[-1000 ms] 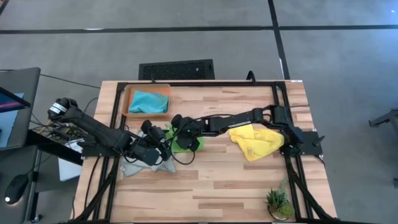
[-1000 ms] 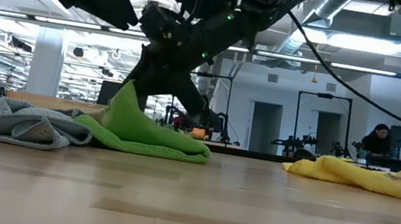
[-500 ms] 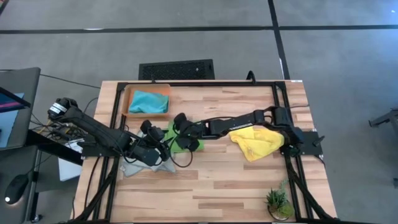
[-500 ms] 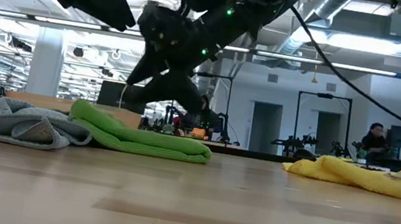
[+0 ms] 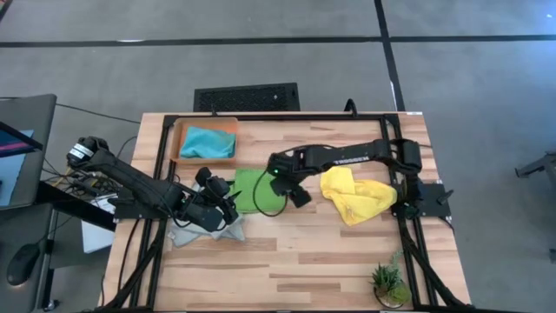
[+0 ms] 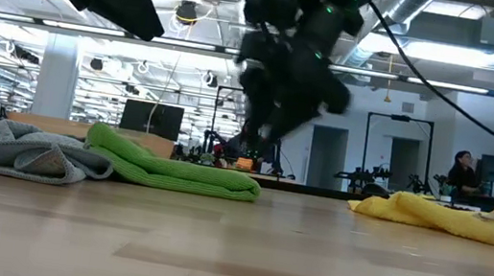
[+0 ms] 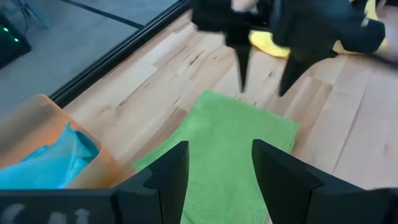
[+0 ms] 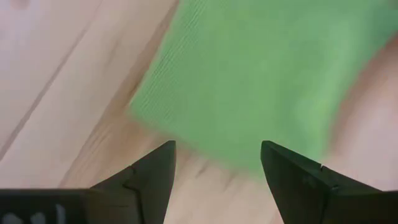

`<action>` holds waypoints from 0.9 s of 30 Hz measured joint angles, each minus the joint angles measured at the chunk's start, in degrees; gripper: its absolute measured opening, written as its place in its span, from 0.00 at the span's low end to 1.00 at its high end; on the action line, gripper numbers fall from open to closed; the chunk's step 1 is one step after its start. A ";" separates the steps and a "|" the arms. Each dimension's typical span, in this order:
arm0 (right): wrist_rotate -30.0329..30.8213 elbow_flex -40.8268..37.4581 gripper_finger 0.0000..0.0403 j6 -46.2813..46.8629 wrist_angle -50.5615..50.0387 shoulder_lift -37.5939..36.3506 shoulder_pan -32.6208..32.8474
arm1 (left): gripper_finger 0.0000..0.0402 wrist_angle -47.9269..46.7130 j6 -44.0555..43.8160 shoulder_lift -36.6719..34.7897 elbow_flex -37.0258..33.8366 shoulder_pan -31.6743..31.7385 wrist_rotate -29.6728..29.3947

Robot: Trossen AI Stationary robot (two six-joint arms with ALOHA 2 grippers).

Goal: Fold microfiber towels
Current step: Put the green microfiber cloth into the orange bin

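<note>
Here the lime green towel [image 5: 250,191] lies folded flat near the middle of the bench [image 5: 304,252]. The right gripper [image 5: 280,183] hangs just above its edge, jaws spread wide and holding nothing. The left gripper [image 5: 228,207] sits at the towel's other side, jaws open and empty, its arm covering most of the grey towel [image 5: 187,235]. Beyond the right gripper lies the crumpled yellow towel [image 5: 358,196]. The blue towel [image 5: 207,142] fills an orange tray [image 5: 180,139].

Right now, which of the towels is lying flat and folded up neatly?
The lime green towel, in the middle of the table. It lies flat in a tidy rectangle, while the yellow towel and grey towel are crumpled heaps and the turquoise towel sits bunched in the tray.
</note>
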 joint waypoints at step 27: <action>7.67 -12.14 0.65 -12.49 17.62 0.00 4.36 | 0.42 -2.75 -3.35 0.00 -0.42 0.02 0.04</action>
